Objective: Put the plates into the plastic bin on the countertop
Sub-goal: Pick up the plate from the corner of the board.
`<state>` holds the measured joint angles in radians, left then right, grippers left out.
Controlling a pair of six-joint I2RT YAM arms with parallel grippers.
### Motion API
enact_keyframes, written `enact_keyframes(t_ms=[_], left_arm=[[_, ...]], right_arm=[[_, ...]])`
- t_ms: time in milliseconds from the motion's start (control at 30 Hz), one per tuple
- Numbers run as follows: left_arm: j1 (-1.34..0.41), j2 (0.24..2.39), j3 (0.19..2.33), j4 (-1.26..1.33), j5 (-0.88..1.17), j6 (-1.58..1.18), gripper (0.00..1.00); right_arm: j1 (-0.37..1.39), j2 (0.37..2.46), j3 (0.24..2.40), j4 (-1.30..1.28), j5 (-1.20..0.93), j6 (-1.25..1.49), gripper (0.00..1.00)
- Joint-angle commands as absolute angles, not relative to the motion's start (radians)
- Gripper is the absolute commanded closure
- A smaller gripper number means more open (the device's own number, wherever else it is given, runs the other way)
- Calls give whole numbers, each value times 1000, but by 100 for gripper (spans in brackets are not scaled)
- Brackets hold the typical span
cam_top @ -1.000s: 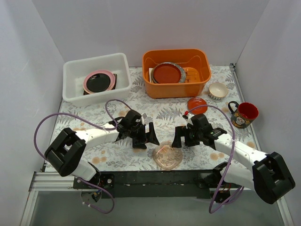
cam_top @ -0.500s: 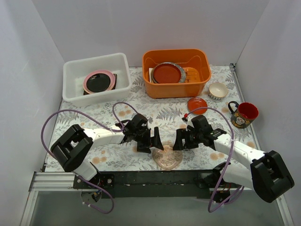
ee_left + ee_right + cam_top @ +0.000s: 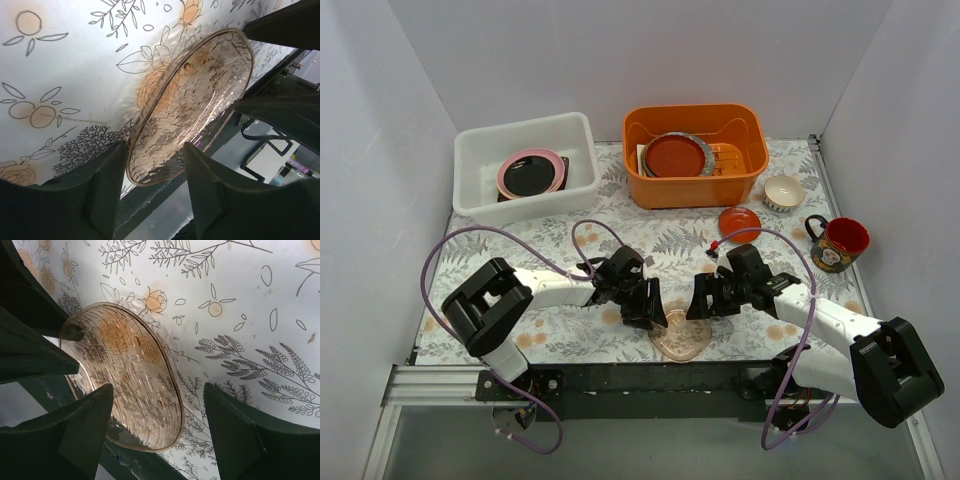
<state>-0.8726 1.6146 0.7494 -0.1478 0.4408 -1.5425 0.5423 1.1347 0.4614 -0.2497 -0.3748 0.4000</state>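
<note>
Left claw (image 3: 646,300): half open, empty; clear pink scalloped glass plate (image 3: 678,335) just ahead of its tips on fern-printed counter (image 3: 555,335) | right claw (image 3: 705,297): open, empty, opposite | advice: hook a finger under the rim, pinch gently, since glass slips | change: left claw nearer the plate than a second ago.

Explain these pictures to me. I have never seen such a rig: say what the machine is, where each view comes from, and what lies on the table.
Two robot arms are bolted at the near edge of the countertop. The wide picture looks down from above; the other two come from a camera on each wrist. The left fingers and the right fingers are open, close to a clear pink glass plate lying flat; nothing is held. Behind stand a white bin holding stacked plates, an orange tub, a small red plate, a cream bowl and a red mug.
</note>
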Motion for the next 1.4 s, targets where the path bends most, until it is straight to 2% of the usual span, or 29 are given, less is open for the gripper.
enact_keyframes(t_ms=[0, 33, 300, 467, 567, 967, 1367], left_arm=[[-896, 1663, 738, -190, 390, -1516, 54], [-899, 1666, 738, -190, 387, -1514, 58], [-916, 1693, 738, -189, 370, -1517, 78], [-925, 1703, 749, -195, 364, -1512, 93], [-927, 1700, 755, -199, 361, -1513, 100], [-927, 1618, 790, -294, 293, -1503, 100], [-873, 1523, 839, -436, 140, -1462, 100]], right_arm=[[535, 1147, 445, -222, -397, 390, 20], [535, 1149, 443, -219, -397, 388, 20], [535, 1138, 442, -213, -397, 393, 18], [534, 1138, 457, -225, -402, 382, 5], [529, 1131, 463, -230, -397, 383, 2], [517, 1082, 517, -272, -353, 383, 2], [486, 990, 526, -304, -322, 397, 2]])
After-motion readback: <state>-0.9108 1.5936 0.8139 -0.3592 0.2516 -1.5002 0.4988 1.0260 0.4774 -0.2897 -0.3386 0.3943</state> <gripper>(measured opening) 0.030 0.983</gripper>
